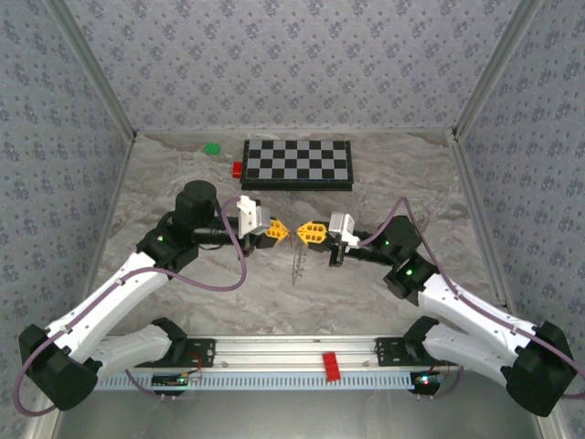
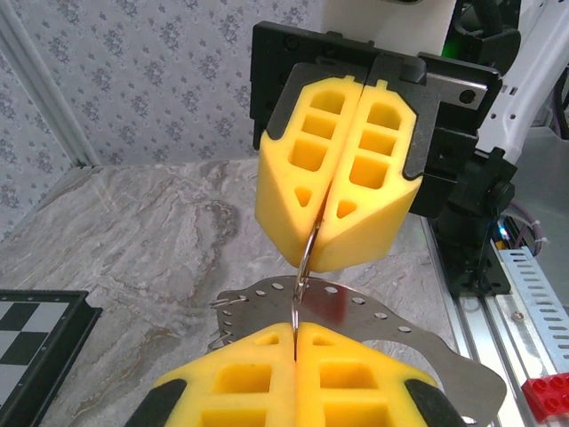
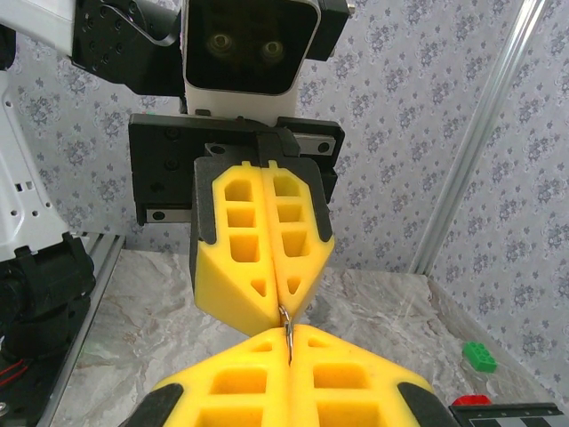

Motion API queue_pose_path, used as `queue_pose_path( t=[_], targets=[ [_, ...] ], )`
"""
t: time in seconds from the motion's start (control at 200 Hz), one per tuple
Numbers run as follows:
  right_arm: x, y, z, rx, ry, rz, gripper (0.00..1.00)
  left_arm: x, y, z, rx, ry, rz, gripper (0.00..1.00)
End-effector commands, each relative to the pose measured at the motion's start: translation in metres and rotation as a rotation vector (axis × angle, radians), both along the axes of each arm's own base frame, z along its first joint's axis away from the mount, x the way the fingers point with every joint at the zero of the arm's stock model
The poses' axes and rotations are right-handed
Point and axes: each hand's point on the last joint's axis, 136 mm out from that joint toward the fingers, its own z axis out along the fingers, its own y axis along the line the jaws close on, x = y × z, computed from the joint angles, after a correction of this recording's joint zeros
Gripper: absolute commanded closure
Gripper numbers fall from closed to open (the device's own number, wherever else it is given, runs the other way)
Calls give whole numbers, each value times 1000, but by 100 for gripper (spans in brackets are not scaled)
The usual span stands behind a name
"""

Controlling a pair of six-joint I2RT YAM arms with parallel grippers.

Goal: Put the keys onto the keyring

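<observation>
Ref. landmark: black-and-grey chequered chessboard (image 1: 297,165), flat on the marbled table top (image 1: 302,311).

1. The left gripper (image 1: 277,232): yellow foam fingers fully closed, tips pinching the keyring (image 2: 303,262), a thin grey metal wire loop. Posn: near side of the chessboard, opposite its middle, raised off the table top.
2. The right gripper (image 1: 309,232): yellow foam fingers also closed, clamped on the same keyring. Posn: just beside the left gripper, tip to tip, near side of the chessboard.
3. The keyring spans the small gap btwn both sets of fingertips; the wire enters each finger seam.
4. Flat silver perforated metal plate (image 2: 373,311): just under the keyring, in front of the left gripper. Attachment: cannot tell.
5. Small red block (image 1: 237,169): touching the chessboard's left end. Small green block (image 1: 213,147): near its far-left corner.
</observation>
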Motion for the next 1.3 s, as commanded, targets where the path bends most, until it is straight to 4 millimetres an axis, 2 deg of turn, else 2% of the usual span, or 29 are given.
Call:
queue_pose_path(
  t=[0.0, 0.33, 0.65, 1.294],
  targets=[
    [1, -1, 10, 30, -17, -2, 100, -7, 0, 16, -35, -17, -44, 100],
    [1, 0, 9, 30, -13, 2, 100, -9, 0, 15, -34, -12, -52, 100],
    [-4, -8, 22, 74, -22, 8, 100, -8, 0, 14, -34, -8, -48, 100],
    [-6, -3, 16, 59, 4, 54, 100, -6, 0, 15, -34, -17, -36, 100]
  ],
)
